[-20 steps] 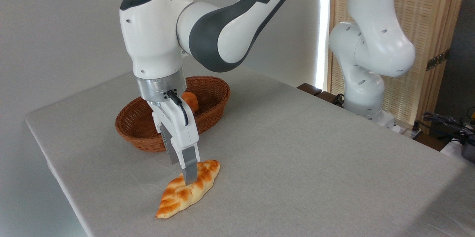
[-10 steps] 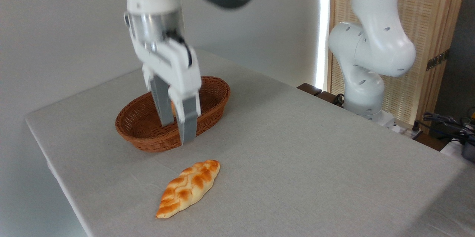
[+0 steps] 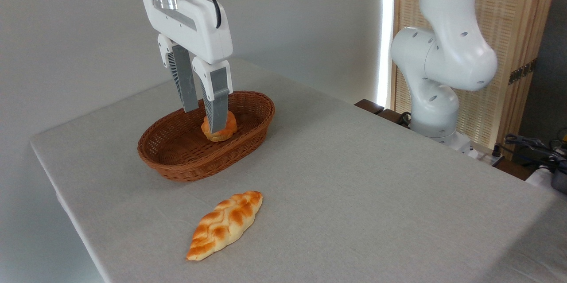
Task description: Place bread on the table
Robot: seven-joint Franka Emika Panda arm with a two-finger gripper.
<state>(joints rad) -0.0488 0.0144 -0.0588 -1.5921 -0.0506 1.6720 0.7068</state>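
Note:
The bread [image 3: 226,224], a long braided golden-orange loaf with pointed ends, lies flat on the grey-clothed table [image 3: 354,176] near the front edge. My gripper [image 3: 203,120] hangs well above the table, up and to the left of the loaf, in front of the wicker basket. Its two grey fingers [image 3: 218,106] stand apart with nothing between them, so it is open and apart from the bread.
A brown oval wicker basket [image 3: 177,159] sits behind the loaf with a small round orange-brown bun [image 3: 226,129] inside. The arm's white base [image 3: 436,97] rises at the table's right rear. Cables and a wooden screen stand beyond the right edge.
The gripper let go of the bread, then rose and drew back toward the basket. The loaf stayed where it lay.

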